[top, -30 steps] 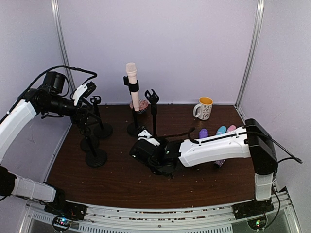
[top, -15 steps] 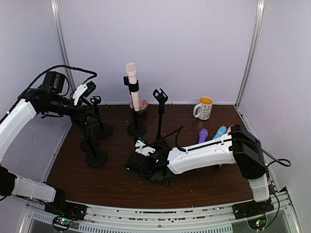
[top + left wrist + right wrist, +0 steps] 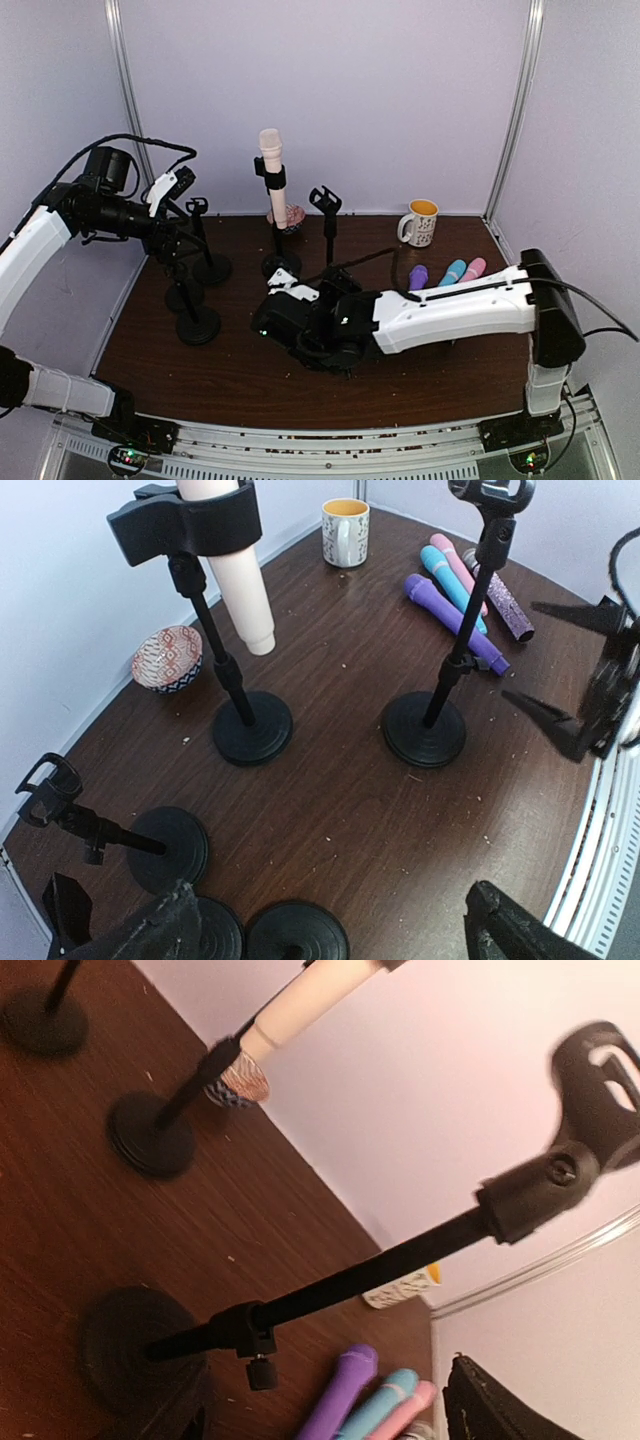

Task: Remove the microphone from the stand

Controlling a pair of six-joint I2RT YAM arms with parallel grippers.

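My right claw (image 3: pixel 330 1400) has just sprung wide, releasing the empty stand (image 3: pixel 380 1265) mid-worktop (image 3: pixel 330 810). The cream microphone (image 3: pixel 240 590) remains clipped upright in its own stand (image 3: pixel 252 730) at the back. My left claw (image 3: pixel 340 930) waits wide, so removal hasn't begun.

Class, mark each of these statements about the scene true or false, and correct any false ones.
1. The cream microphone sits clipped in its stand. True.
2. The mug lies on its side. False: it stands upright.
3. The left gripper and the right gripper are both open, holding nothing. True.
4. The middle stand holds the purple microphone. False: its clip is empty, and the purple microphone lies on the table.
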